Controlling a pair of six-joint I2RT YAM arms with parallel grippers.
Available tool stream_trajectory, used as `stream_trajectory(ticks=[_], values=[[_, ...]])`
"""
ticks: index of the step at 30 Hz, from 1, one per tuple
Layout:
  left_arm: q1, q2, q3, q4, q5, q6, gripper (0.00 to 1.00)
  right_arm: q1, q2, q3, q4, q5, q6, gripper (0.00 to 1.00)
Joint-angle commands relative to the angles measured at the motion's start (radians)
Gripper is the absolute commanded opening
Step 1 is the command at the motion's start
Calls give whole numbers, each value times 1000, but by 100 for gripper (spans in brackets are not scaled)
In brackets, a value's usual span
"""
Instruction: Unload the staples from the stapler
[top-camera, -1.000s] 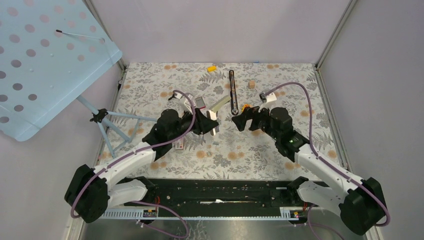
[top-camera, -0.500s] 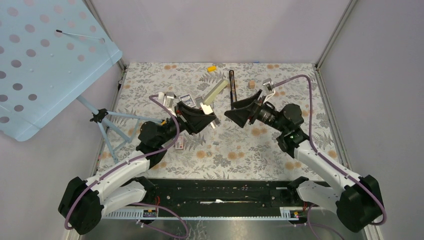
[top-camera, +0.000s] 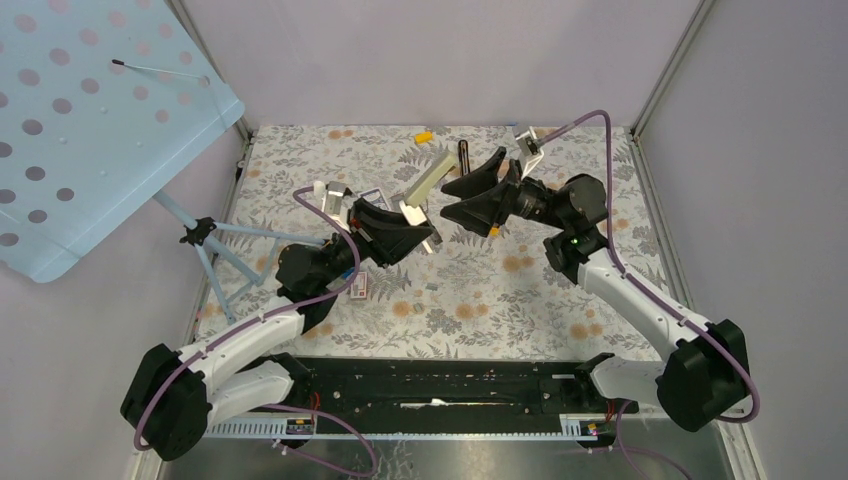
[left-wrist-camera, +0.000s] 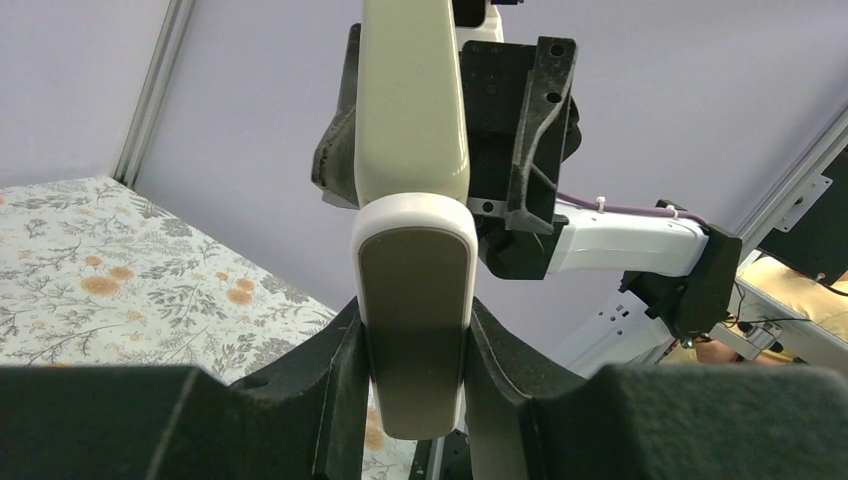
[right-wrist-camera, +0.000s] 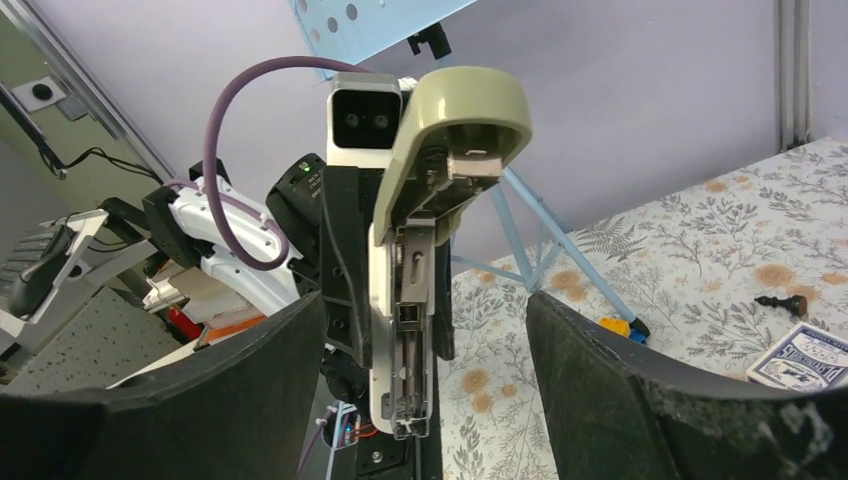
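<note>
The left gripper (left-wrist-camera: 415, 395) is clamped on the near end of the cream-and-tan plastic stapler (top-camera: 430, 184), with a black finger pressed to each flank. A second ago it was already well above the flowered cloth (top-camera: 500, 300). Since then it has lifted the stapler higher, where it now hangs mid-air over the centre, its body pointing toward 1 o'clock.

In the right wrist view the tan cap arches over a silvery metal rail (right-wrist-camera: 402, 330) whose channel faces that camera. At 6 o'clock of the stapler a tiny silver-grey metal strip (top-camera: 432, 287) lies on the cloth, unmoved. It looks like the staples, but whether more sit in the rail cannot be told.

The right gripper (top-camera: 446, 198) has climbed toward 12 o'clock and turned to face the stapler. Its jaws stand apart, framing the rail with a clear gap on either side and holding nothing. Behind it, at 12 o'clock, a long slim black bar (top-camera: 463, 155) stays flat on the cloth.

I judge that the work has moved into the air: the left gripper steadies the stapler so the right can take the rail or its load.
</note>
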Motion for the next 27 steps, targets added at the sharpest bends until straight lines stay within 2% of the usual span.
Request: stream_trajectory(ticks=[1,9,17,27], values=[[5,2,48,124,-14,-16,0,19,31,64,8,-8,-50,77],[5,4,39,148,-38,-19,0,76,91,118,7,15,-60,75],[4,4,33,154,-32,-19,0,106,138,148,78,-46,-11,74],[4,2,32,150,-29,-19,0,128,169,158,93,-45,-12,59]])
